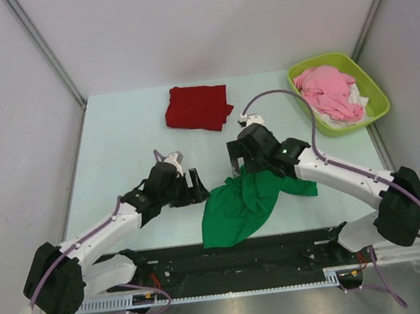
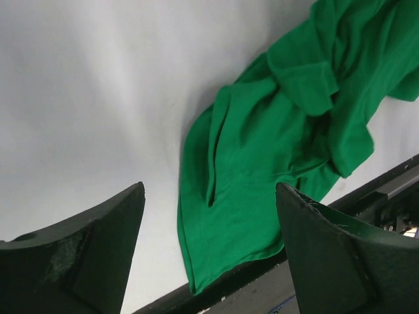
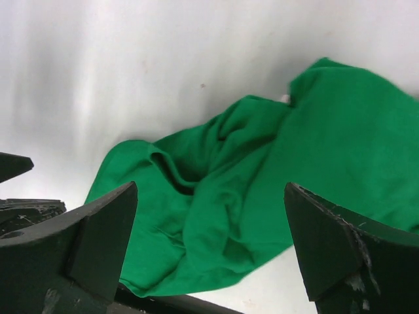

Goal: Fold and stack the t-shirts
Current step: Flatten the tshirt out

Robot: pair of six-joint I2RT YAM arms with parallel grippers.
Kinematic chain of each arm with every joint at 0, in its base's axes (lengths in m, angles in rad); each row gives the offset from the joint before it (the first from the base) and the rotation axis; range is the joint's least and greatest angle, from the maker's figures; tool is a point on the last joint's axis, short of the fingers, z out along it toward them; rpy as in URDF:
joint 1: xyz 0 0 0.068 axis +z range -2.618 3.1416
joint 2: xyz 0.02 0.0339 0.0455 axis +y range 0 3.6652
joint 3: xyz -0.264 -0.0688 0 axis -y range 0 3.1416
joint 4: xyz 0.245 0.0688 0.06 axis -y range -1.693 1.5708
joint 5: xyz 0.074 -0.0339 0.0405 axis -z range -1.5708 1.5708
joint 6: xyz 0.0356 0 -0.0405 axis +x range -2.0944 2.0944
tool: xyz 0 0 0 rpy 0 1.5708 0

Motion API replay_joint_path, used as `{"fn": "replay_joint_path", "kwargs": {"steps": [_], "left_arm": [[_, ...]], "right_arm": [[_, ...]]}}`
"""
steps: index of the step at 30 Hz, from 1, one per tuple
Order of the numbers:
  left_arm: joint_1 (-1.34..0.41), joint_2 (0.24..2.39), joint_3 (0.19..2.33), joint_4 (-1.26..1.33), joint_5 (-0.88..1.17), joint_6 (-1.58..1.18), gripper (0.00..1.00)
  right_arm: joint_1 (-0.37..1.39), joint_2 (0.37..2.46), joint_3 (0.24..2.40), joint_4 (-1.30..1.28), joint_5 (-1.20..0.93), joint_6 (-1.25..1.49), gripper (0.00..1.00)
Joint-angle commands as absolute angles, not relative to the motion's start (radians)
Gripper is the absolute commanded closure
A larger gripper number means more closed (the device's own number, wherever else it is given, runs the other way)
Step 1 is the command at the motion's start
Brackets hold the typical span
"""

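The green t-shirt [image 1: 240, 205] lies crumpled on the pale worktop [image 1: 116, 138] near its front edge, with its lower hem reaching the black rail [image 1: 283, 251]. The left tool [image 1: 198, 187] sits just beside the shirt's left edge, jaws apart and holding nothing. The right tool [image 1: 237, 160] is over the shirt's far end, jaws wide apart and also empty. The dark red t-shirt [image 1: 198, 107] lies folded toward the back of the worktop, well apart from the green one. A lime basin [image 1: 374, 91] in the far right corner holds a pink garment [image 1: 328, 89] on a white cloth [image 1: 337, 120]
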State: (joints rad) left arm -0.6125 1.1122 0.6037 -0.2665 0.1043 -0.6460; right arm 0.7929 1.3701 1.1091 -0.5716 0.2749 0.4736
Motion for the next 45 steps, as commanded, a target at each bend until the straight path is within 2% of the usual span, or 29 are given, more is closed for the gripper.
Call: {"fn": "replay_joint_path", "kwargs": {"steps": [1,7,10,13,14,15,17,20,22,27,30,31,35,40,45], "left_arm": [[-0.63,1.026,0.519,-0.216,0.043,-0.762,0.15],[-0.643,0.96,0.446,-0.199,0.075,-0.813,0.21],[-0.646,0.947,0.42,-0.199,0.066,-0.818,0.21],[-0.646,0.942,0.405,-0.195,0.072,-0.821,0.21],[-0.646,0.937,0.4,-0.19,0.072,-0.824,0.21],[-0.646,0.934,0.397,-0.186,0.075,-0.825,0.21],[-0.647,0.936,0.399,-0.17,0.086,-0.831,0.21],[-0.655,0.962,0.429,-0.158,0.101,-0.824,0.21],[-0.673,0.983,0.445,-0.15,0.103,-0.824,0.21],[-0.704,1.026,0.472,-0.132,0.1,-0.825,0.2],[-0.713,1.045,0.471,-0.12,0.1,-0.831,0.2],[-0.718,1.046,0.469,-0.114,0.098,-0.833,0.2],[-0.724,1.057,0.465,-0.095,0.1,-0.841,0.2],[-0.745,1.135,0.503,-0.064,0.117,-0.835,0.2],[-0.804,1.23,0.583,-0.072,0.097,-0.824,0.2]], "right_arm": [[0.859,1.468,1.109,-0.463,0.218,0.451,0.02],[0.9,1.581,1.111,-0.367,0.149,0.431,0.07],[0.902,1.606,1.111,-0.354,0.14,0.434,0.15],[0.902,1.629,1.111,-0.36,0.153,0.43,0.32],[0.902,1.634,1.111,-0.365,0.164,0.43,0.44],[0.902,1.637,1.109,-0.371,0.17,0.428,0.49],[0.902,1.646,1.111,-0.376,0.186,0.425,0.59],[0.9,1.657,1.111,-0.379,0.199,0.413,0.65],[0.9,1.67,1.111,-0.377,0.207,0.407,0.66],[0.897,1.692,1.111,-0.379,0.215,0.396,0.53],[0.897,1.706,1.109,-0.377,0.216,0.394,0.54],[0.897,1.709,1.109,-0.379,0.218,0.396,0.57],[0.899,1.712,1.109,-0.377,0.227,0.402,1.0],[0.897,1.674,1.109,-0.391,0.305,0.405,1.0],[0.896,1.501,1.109,-0.431,0.393,0.41,1.0]]}}
